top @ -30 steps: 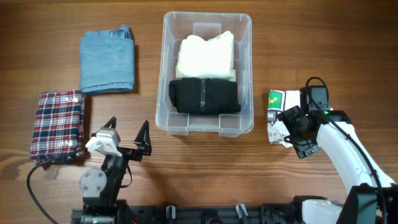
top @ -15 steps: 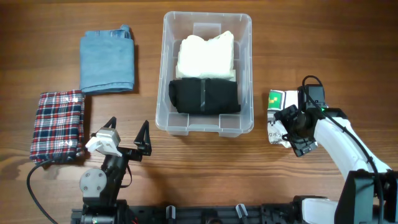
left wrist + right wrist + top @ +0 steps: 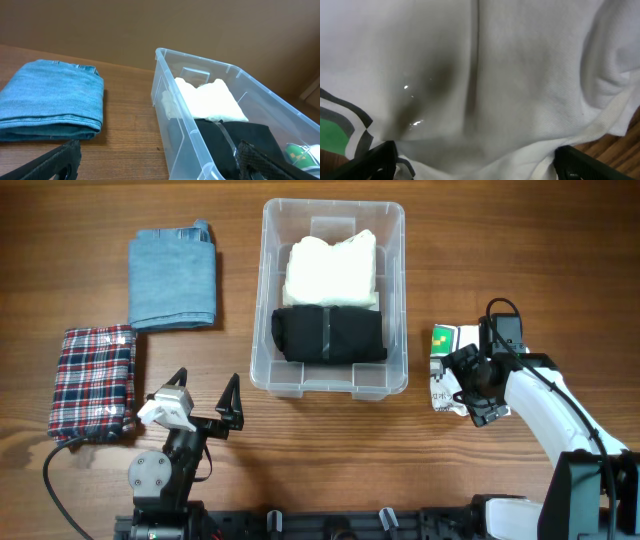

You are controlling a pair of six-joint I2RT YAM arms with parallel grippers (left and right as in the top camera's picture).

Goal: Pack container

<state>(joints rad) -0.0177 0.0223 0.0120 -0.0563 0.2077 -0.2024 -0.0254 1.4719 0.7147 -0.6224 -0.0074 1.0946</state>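
Observation:
The clear plastic container (image 3: 395,250) stands at the table's middle back, holding a folded white garment (image 3: 331,268) and a folded black garment (image 3: 329,334). It also shows in the left wrist view (image 3: 185,120). A folded white shirt with a green and black print (image 3: 441,352) lies right of the container. My right gripper (image 3: 462,385) is open and pressed down over this shirt, whose white cloth (image 3: 485,75) fills the right wrist view between the fingers. My left gripper (image 3: 205,402) is open and empty near the front left.
Folded blue jeans (image 3: 172,278) lie at the back left, also seen in the left wrist view (image 3: 50,100). A folded red plaid shirt (image 3: 92,380) lies at the left edge, beside the left gripper.
My right gripper has shifted slightly toward the back on the white printed shirt. The left arm has not moved.

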